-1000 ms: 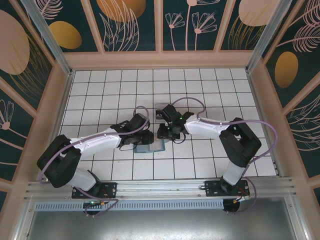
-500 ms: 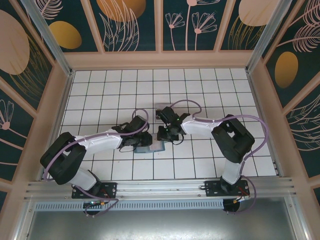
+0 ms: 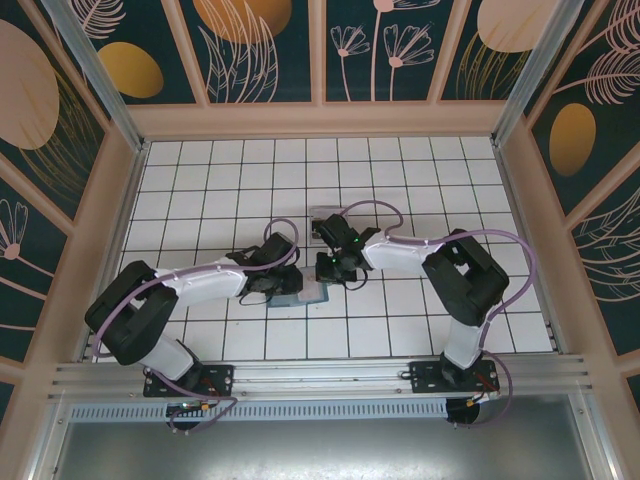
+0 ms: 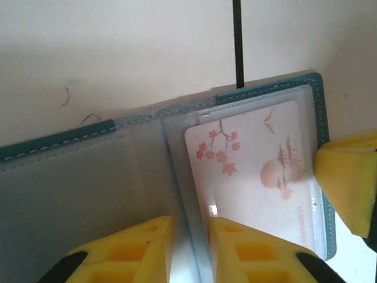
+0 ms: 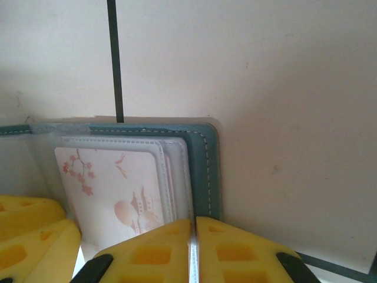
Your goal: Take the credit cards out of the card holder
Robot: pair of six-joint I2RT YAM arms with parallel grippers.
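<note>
The white tiled bench (image 3: 200, 180) carries the left arm (image 3: 200, 283) and the right arm (image 3: 420, 250), both bent in toward each other. Between their ends the card holder (image 3: 308, 295) lies open and flat, about midway between the left and right edges and nearer the near edge. A pale credit card (image 4: 259, 171) with a pink blossom print sits in a clear sleeve (image 4: 177, 147) in the half beside the right gripper (image 5: 193, 227). That gripper is at the holder's end edge, its pads almost together with only a thin pale sliver between them. The left gripper (image 4: 189, 227) has its pads slightly apart over the sleeves by the fold; I cannot tell whether it clamps one.

White arms (image 3: 200, 283) with black joints (image 3: 135, 325), purple cables (image 3: 505, 237) (yellow foam pads (image 4: 141, 247)).
</note>
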